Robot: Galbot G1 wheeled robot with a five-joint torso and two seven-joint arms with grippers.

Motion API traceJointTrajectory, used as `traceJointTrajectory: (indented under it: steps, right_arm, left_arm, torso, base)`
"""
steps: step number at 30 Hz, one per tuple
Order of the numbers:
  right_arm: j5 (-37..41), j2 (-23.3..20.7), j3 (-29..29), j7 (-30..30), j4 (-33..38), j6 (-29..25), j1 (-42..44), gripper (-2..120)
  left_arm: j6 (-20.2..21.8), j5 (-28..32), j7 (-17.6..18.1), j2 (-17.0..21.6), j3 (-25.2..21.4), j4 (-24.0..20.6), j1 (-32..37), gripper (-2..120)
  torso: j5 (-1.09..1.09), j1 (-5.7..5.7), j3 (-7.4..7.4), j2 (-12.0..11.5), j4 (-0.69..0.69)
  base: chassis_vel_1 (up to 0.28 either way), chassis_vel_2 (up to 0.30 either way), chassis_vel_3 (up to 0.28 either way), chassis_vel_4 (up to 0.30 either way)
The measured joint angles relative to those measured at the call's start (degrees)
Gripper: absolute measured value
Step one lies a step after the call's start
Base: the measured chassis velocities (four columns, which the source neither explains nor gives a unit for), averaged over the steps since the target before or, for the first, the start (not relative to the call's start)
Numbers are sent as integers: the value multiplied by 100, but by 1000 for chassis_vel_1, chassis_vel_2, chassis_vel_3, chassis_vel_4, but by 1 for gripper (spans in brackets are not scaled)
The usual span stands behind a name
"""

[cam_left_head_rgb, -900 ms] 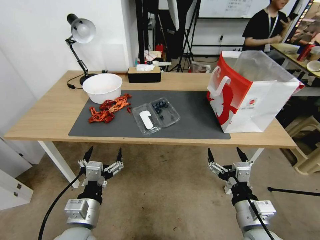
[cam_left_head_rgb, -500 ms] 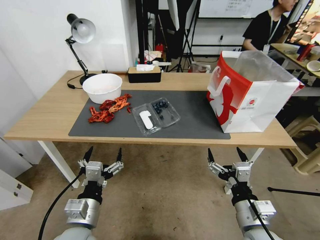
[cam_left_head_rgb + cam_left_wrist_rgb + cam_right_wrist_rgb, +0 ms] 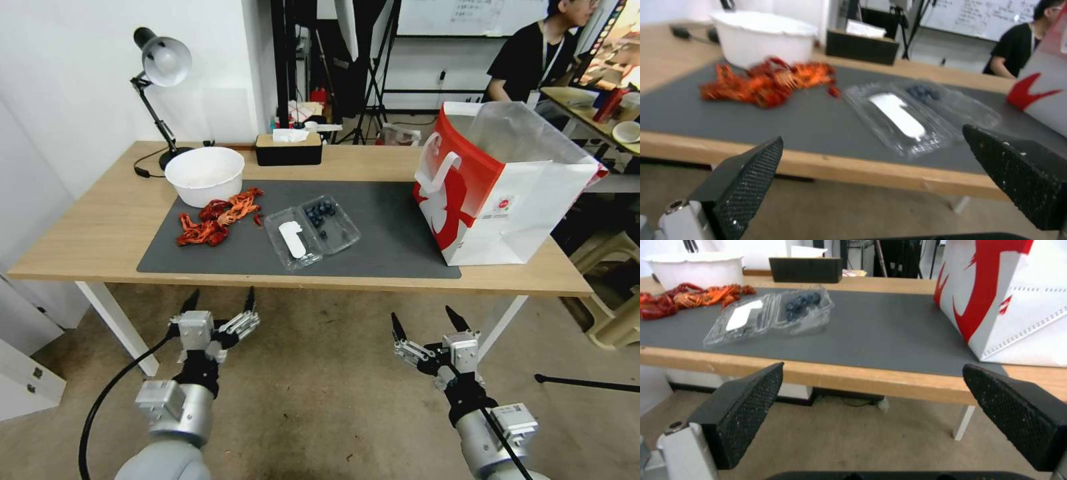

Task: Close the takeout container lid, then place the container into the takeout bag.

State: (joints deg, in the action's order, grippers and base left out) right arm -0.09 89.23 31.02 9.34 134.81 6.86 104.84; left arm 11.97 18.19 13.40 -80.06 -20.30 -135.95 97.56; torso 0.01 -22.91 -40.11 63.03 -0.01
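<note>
Both grippers hang wide open and empty, below the table's front edge. The left gripper [image 3: 221,299] is a bit nearer the box [image 3: 312,231], which lies open on the mat, up ahead, long way slanting, lid [image 3: 291,239] flat. The right gripper [image 3: 428,318] is below the bag [image 3: 501,187] at the table's right end.

The left wrist view is blurred, so the red-orange heap [image 3: 769,83] on the worktop [image 3: 871,170] cannot be told for what it is, nor the print on the lid [image 3: 902,118] label. There the takeout bag [image 3: 1047,100] is cut off at the picture's edge, showing just one lower corner. In the right wrist view the bag's top and handles run off the picture. In the head view the bag's small red logo is too small to read
</note>
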Motion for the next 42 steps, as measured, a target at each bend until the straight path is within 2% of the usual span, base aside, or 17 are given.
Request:
traceJointTrajectory:
  steps: [13, 16, 18, 19, 20, 22, 23, 26, 27, 31, 32, 34, 36, 38, 39, 40, 42]
  right_arm:
    - [486, -241, 200, 113, -64, 27, -275, 100]
    - [1215, -735, 104, 220, -331, 68, -960, 100]
    - [1428, -913, 50, 215, -451, 117, -1269, 100]
    - [1671, -1117, -27, 161, -594, 188, -1604, 100]
    - [1671, -1117, -27, 161, -594, 188, -1604, 100]
    - [2110, -1573, -195, 7, -930, 371, -2222, 100]
    - [2110, -1573, -195, 7, -930, 371, -2222, 100]
    - [2529, -2121, -527, -181, -1457, 551, -3106, 100]
    - [2529, -2121, -527, -181, -1457, 551, -3106, 100]
    - [3036, -2533, -1317, -496, -2245, 837, -4412, 100]
    - [3036, -2533, -1317, -496, -2245, 837, -4412, 100]
    - [3049, -2603, -1728, -663, -2627, 1129, -4945, 100]
    - [3032, -2614, -1844, -735, -2725, 1270, -5114, 100]
    - [2927, -2627, -2250, -993, -2977, 1974, -5751, 100]
    - [2915, -2625, -2380, -1064, -3052, 2216, -5963, 100]
    - [2915, -2625, -2380, -1064, -3052, 2216, -5963, 100]
    - [2876, -2596, -2667, -1224, -3216, 2828, -6437, 100]
  left_arm:
    - [-124, -120, -109, 109, -27, 212, -49, 100]
    - [-132, -121, -150, 105, -93, 194, -19, 100]
    - [-134, -125, -155, 95, -113, 185, -5, 100]
    - [-138, -133, -162, 80, -130, 179, 10, 100]
    - [-138, -133, -162, 80, -130, 179, 10, 100]
    - [-157, -174, -170, 14, -151, 170, 54, 100]
    - [-157, -174, -170, 14, -151, 170, 54, 100]
    - [-192, -241, -173, -94, -178, 166, 129, 100]
    - [-192, -241, -173, -94, -178, 166, 129, 100]
    - [-245, -252, -189, -160, -265, 204, 165, 100]
    - [-245, -252, -189, -160, -265, 204, 165, 100]
    - [-245, -253, -190, -202, -296, 233, 172, 100]
    - [-245, -254, -190, -213, -305, 244, 175, 100]
    - [-245, -250, -190, -236, -330, 278, 186, 100]
    - [-245, -245, -190, -241, -337, 291, 191, 100]
    - [-245, -245, -190, -241, -337, 291, 191, 100]
    - [-251, -233, -190, -239, -357, 328, 193, 100]
  torso:
    - [-1, 0, 0, 0, 0]
    - [0, 0, 0, 0, 1]
    - [-1, -1, 0, 0, 2]
    - [1, -1, 0, 0, 2]
    - [1, -1, 0, 0, 2]
    - [-1, -3, -1, -1, 1]
    - [-1, -3, -1, -1, 1]
    - [-1, -2, -1, -1, 0]
    - [-1, -2, -1, -1, 0]
    - [-1, -2, -1, -1, 2]
    - [-1, -2, -1, -1, 2]
    - [0, -2, -1, -1, 2]
    - [0, -3, -1, -1, 1]
    - [-2, -3, -1, -1, 2]
    - [-2, -3, -1, -1, 2]
    - [-2, -3, -1, -1, 2]
    - [-2, -3, -1, -1, 2]
  base:
    - [0, 0, 0, 0]
    - [0, 0, 0, 0]
    - [0, 0, 0, 0]
    - [0, 0, 0, 0]
    - [0, 0, 0, 0]
    - [0, 0, 0, 0]
    - [0, 0, 0, 0]
    - [0, 0, 0, 0]
    - [0, 0, 0, 0]
    - [0, 0, 0, 0]
    - [0, 0, 0, 0]
    - [0, 0, 0, 0]
    - [0, 0, 0, 0]
    - [0, 0, 0, 0]
    - [0, 0, 0, 0]
    - [0, 0, 0, 0]
    - [0, 0, 0, 0]
